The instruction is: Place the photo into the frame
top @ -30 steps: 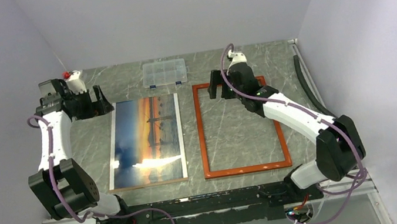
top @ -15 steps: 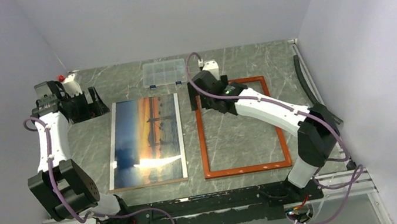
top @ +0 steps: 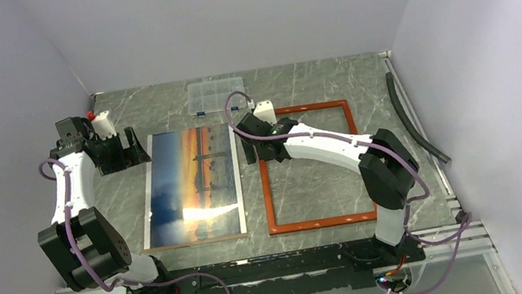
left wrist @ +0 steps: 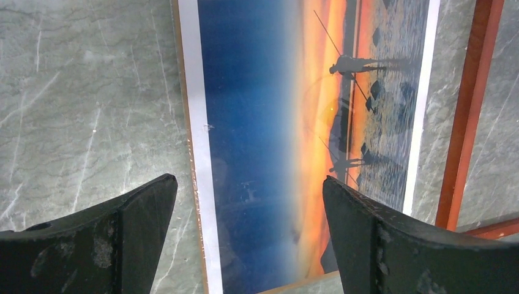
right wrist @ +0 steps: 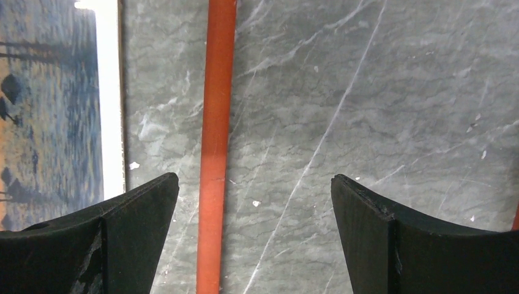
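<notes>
Pre-grasp | both jaws hovering open, empty | next: pinching edge of glossy rectangular sunset photo (top: pixel 193 180), carrying into red-orange rectangular frame (top: pixel 321 222)

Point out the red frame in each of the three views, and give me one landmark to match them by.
Top external: the frame lies flat, right of centre.
Left wrist: one red side of the frame runs down near the right edge.
Right wrist: one red side of the frame runs top to bottom, left of centre.
Shared landmark: the photo beside the frame; it fills the middle of the left wrist view and the left edge of the right wrist view.
</notes>
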{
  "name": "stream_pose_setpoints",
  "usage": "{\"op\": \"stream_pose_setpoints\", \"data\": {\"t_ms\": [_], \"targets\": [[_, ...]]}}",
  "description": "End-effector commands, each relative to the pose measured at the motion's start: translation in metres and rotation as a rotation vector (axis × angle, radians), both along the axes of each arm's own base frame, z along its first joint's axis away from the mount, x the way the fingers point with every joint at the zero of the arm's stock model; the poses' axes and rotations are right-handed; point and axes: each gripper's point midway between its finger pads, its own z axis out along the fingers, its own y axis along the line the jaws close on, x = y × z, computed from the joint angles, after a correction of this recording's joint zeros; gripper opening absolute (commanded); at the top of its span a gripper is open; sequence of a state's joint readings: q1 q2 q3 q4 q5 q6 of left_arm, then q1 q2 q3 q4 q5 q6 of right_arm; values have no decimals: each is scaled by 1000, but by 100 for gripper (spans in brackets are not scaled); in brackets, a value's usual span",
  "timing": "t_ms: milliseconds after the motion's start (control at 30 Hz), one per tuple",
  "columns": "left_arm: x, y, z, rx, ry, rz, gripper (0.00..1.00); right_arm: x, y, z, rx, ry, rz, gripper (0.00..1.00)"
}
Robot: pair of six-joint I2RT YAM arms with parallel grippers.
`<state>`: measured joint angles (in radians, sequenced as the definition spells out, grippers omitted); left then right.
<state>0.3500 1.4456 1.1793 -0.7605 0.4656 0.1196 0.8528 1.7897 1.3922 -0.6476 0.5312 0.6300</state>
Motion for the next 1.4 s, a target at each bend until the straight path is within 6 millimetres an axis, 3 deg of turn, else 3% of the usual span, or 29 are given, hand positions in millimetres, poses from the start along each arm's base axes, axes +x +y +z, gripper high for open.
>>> {"op": "stream_pose_setpoints", "data": {"t_ms": [0,267,733,1133,1267,1367], "targets": [[-3,-4,8,4,-39,-28,95,1,8,-8,17,18,-8,100],[-4,-4,-8,-6,5,-34,95,-6,14,-41,27,85,6,95],[-16,-14,-10,-45,38,-69,95,-14,5,-73,21,132,-17,84],[-21,-13,-11,-28,41,-79,95,-10,25,-90,62,157,20,78],[-20,-14,-6,-33,33,-83,95,-11,25,-97,63,161,9,67],[-20,-14,-5,-32,37,-84,95,-11,24,-102,61,164,-7,53]]}}
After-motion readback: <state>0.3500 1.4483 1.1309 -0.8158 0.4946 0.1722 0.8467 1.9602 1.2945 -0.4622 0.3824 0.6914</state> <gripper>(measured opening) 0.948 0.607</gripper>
